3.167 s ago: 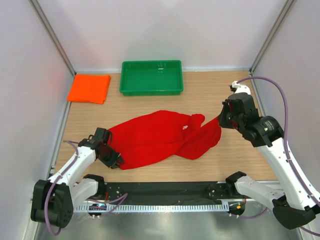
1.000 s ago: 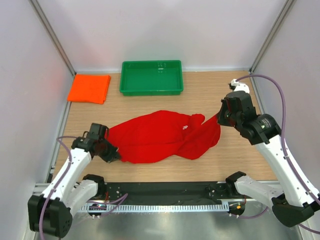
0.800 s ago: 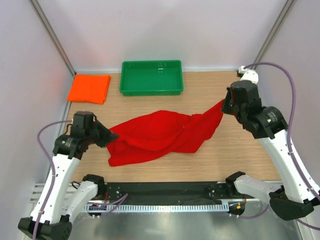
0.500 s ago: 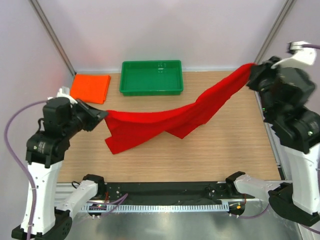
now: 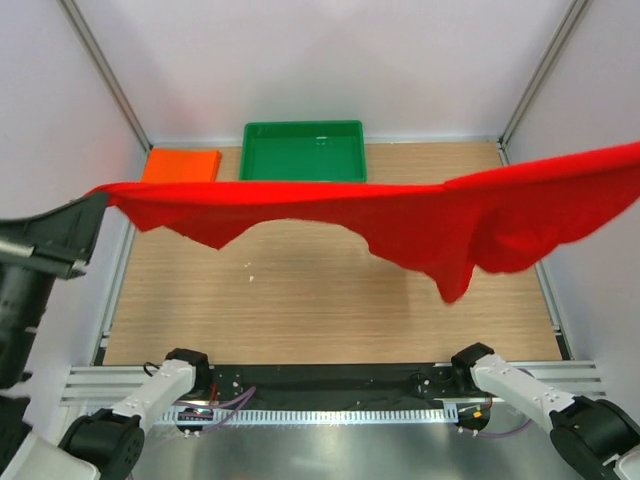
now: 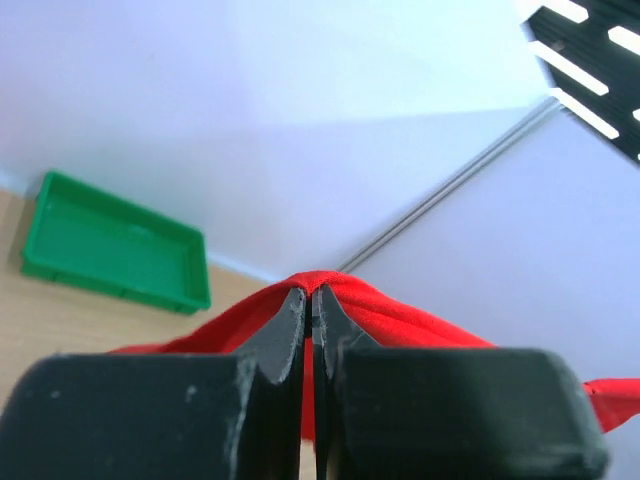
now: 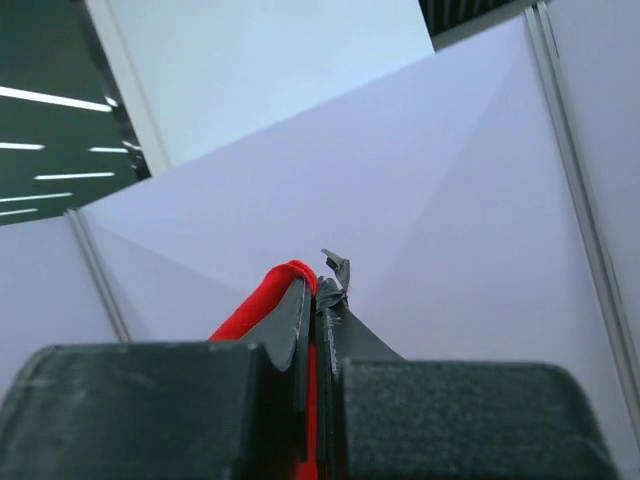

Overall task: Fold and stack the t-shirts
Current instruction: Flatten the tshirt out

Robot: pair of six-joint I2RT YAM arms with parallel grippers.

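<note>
Top external: I see the red t-shirt (image 5: 400, 215) stretched in the air.
Left gripper (image 6: 310, 312): clamped on its one end.
Right gripper (image 7: 318, 300): clamped on the other end.
Orange t-shirt (image 5: 182, 164): folded, beside the green tray (image 5: 303, 150).

red t-shirt (image 5: 400, 213) stretched aloft, green tray (image 5: 300, 152) beyond
</note>
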